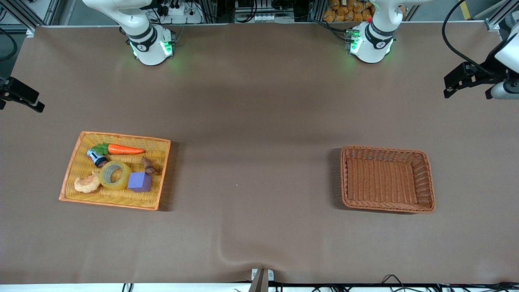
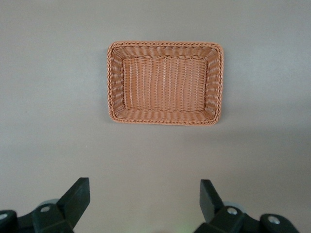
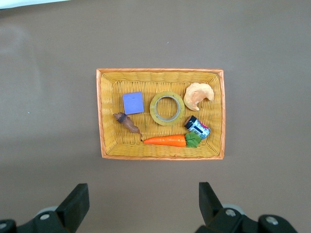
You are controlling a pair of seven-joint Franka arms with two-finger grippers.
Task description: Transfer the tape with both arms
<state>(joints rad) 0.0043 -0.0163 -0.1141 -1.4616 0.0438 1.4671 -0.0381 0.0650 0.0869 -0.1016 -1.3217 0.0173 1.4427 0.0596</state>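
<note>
The tape (image 1: 115, 175) is a yellowish translucent ring lying flat in the yellow woven tray (image 1: 121, 136) toward the right arm's end of the table, between a purple cube (image 1: 140, 181) and a pale orange lumpy toy (image 1: 88, 183). It also shows in the right wrist view (image 3: 166, 108). My right gripper (image 3: 143, 204) is open and empty, high above bare table beside the tray (image 3: 160, 71). My left gripper (image 2: 144, 204) is open and empty, high above bare table beside the brown wicker basket (image 2: 165, 44). The arm bases and both grippers show in the front view.
The tray also holds a toy carrot (image 1: 125, 150), a small dark can (image 1: 97, 158) and a brown piece (image 1: 148, 165). The brown basket (image 1: 387, 149) holds nothing, toward the left arm's end. My black grippers (image 1: 466, 77) overhang both table ends.
</note>
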